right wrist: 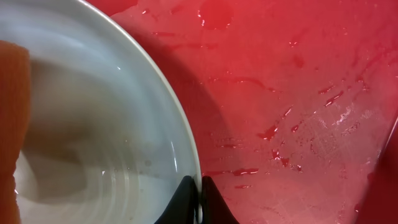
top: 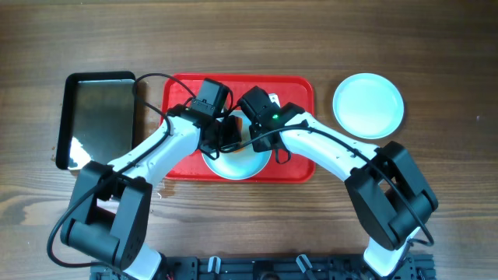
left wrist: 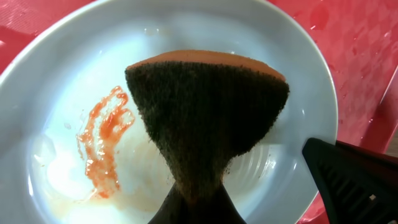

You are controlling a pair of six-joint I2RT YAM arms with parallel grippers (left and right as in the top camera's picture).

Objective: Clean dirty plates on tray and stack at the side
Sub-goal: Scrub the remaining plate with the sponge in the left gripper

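Note:
A pale plate (top: 237, 165) lies on the red tray (top: 299, 89) near its front edge, mostly hidden under both arms. In the left wrist view this plate (left wrist: 62, 74) carries an orange-red smear (left wrist: 104, 140). My left gripper (left wrist: 198, 202) is shut on a sponge (left wrist: 208, 109) with a dark scouring face and an orange back, pressed onto the plate. My right gripper (right wrist: 200, 200) is shut on the plate's rim (right wrist: 180, 134), one finger inside and one outside. A clean plate (top: 369, 105) sits on the table right of the tray.
A glossy black tray (top: 99, 117) lies left of the red tray. The red tray floor (right wrist: 298, 93) is wet with droplets. Cables run over the tray's left side. The arm bases stand at the table's front edge.

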